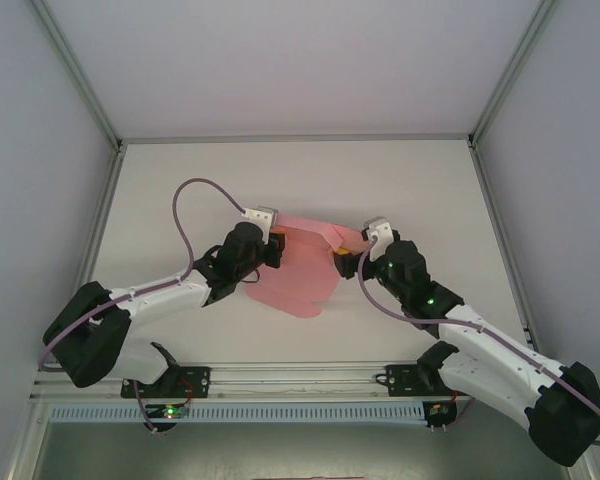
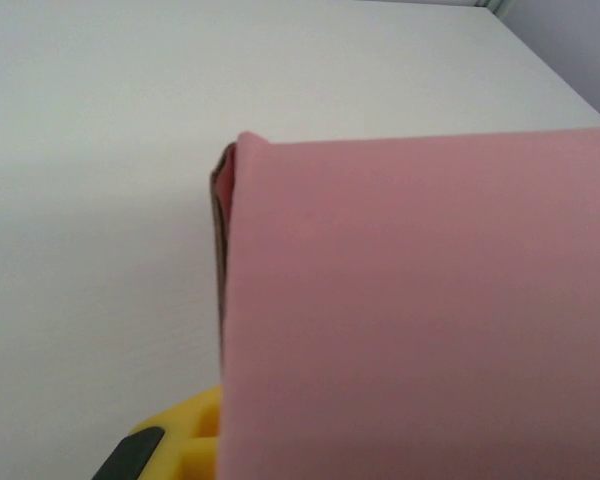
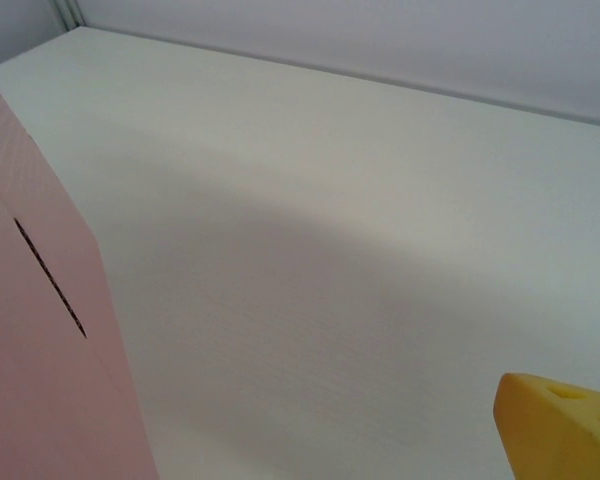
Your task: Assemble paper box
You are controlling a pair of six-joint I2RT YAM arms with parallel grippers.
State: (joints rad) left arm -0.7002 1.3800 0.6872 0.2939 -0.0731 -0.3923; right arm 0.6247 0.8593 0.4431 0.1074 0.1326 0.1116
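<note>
The paper box (image 2: 420,300) is matt pink card; the table (image 2: 100,150) smooth white.

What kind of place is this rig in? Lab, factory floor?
Probably a lab test cell: a white table boxed in by plain walls and aluminium framing, with the left arm and right arm bolted at its near edge.

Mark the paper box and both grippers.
paper box (image 1: 302,275), top external view, middle of the pink sheet.
left gripper (image 1: 277,248), top external view, fingertips at the sheet's left edge.
right gripper (image 1: 350,252), top external view, beside its yellow finger.
</note>
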